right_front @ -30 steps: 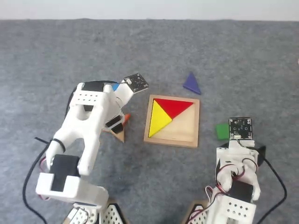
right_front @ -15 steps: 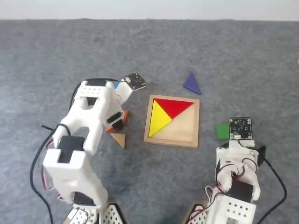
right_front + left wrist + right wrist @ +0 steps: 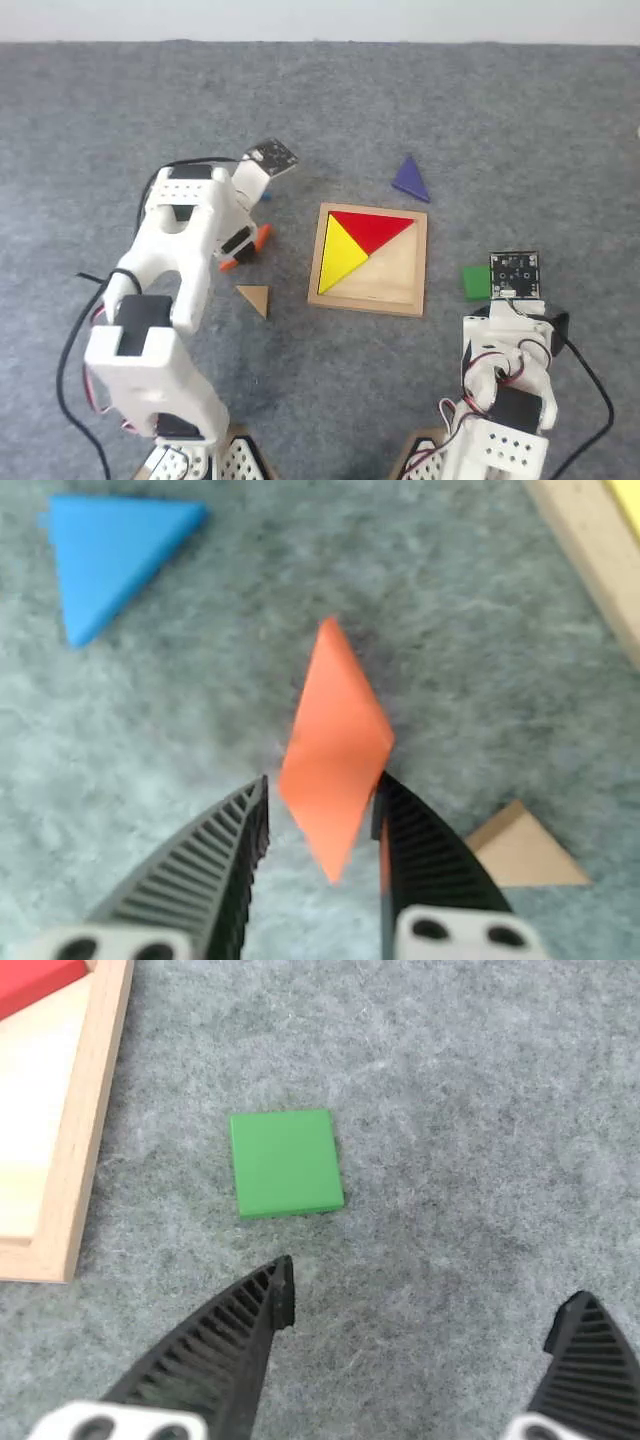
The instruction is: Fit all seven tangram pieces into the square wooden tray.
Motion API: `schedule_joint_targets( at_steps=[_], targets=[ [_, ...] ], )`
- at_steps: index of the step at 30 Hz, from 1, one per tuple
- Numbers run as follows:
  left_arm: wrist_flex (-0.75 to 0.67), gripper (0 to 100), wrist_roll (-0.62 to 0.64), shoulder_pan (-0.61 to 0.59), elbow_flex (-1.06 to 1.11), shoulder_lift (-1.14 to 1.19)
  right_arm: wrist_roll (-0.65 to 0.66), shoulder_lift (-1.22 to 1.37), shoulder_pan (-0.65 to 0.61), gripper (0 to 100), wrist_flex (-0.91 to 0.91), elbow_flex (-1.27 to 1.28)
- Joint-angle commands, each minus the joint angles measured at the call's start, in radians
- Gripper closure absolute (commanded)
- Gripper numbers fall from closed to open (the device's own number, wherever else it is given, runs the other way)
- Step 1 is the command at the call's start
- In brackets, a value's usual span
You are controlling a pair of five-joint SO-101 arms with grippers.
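The left gripper (image 3: 320,792) grips the orange piece (image 3: 336,742), one pointed end between its jaws. The right gripper (image 3: 428,1295) is spread wide, with the green square (image 3: 286,1162) lying just ahead of its jaws.

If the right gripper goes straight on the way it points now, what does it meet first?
Probably the green square, just ahead of the open right gripper; depth is unclear, so perhaps the mat first.
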Motion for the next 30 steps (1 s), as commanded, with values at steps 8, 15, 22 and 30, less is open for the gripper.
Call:
schedule_joint_targets(
  at_steps=[8,15,22,30],
  targets=[
    [0.066,91,0.051,-0.063,-0.176,-0.052,0.011,-0.004,0.01,60.8,0.001,0.018],
    [0.092,89,0.021,0.005,-0.073,-0.064,0.011,-0.004,0.01,60.8,-0.002,0.018],
    [0.046,87,0.026,0.034,-0.021,-0.055,0.011,-0.004,0.01,60.8,-0.001,0.018],
    [-0.057,87,0.025,0.037,0.093,-0.051,0.011,-0.004,0.01,60.8,-0.001,0.018]
  ],
)
